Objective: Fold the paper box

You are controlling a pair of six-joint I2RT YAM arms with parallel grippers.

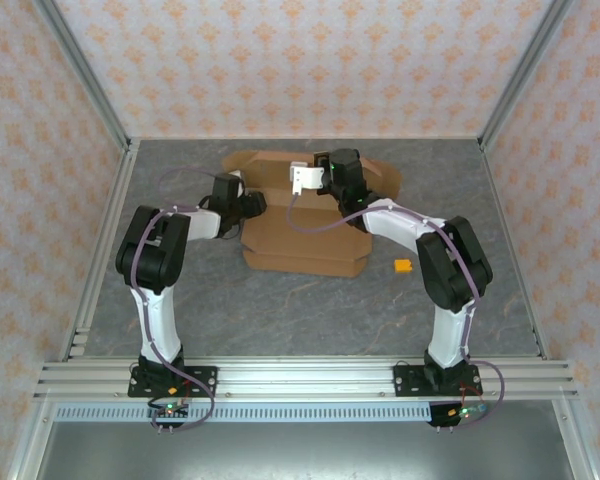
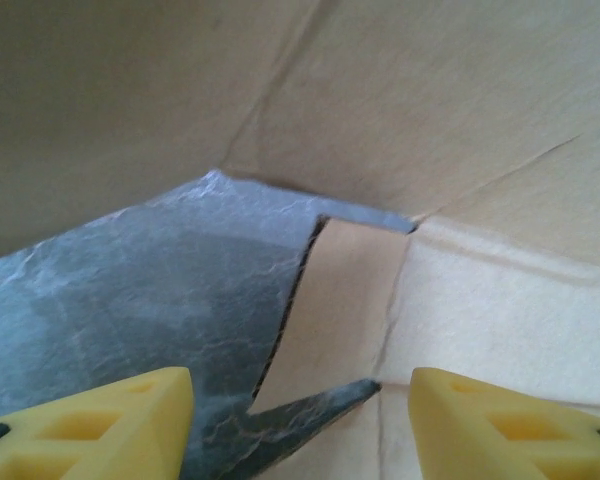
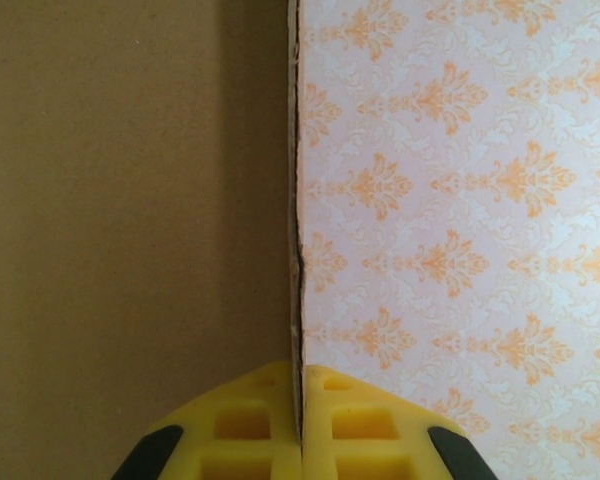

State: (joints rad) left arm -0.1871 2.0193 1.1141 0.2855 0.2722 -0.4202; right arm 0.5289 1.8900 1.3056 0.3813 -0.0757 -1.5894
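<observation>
The paper box (image 1: 305, 240) is brown cardboard, partly folded, lying at the middle back of the grey table (image 1: 280, 310). My right gripper (image 1: 332, 165) is over its far side. In the right wrist view the yellow fingers (image 3: 250, 430) are shut on the thin edge of an upright cardboard panel (image 3: 130, 200), the gripper (image 3: 300, 425) pinching it. My left gripper (image 1: 258, 203) is at the box's left side. In the left wrist view it (image 2: 300, 425) stands open, facing an inner corner of the box (image 2: 460, 300) where a flap (image 2: 345, 300) shows a gap. Nothing is between its fingers (image 2: 100, 425).
A tiny orange block (image 1: 403, 266) lies on the table to the right of the box. Patterned walls (image 1: 300, 60) close in the back and both sides. A metal rail (image 1: 300, 380) carries both arm bases at the near edge.
</observation>
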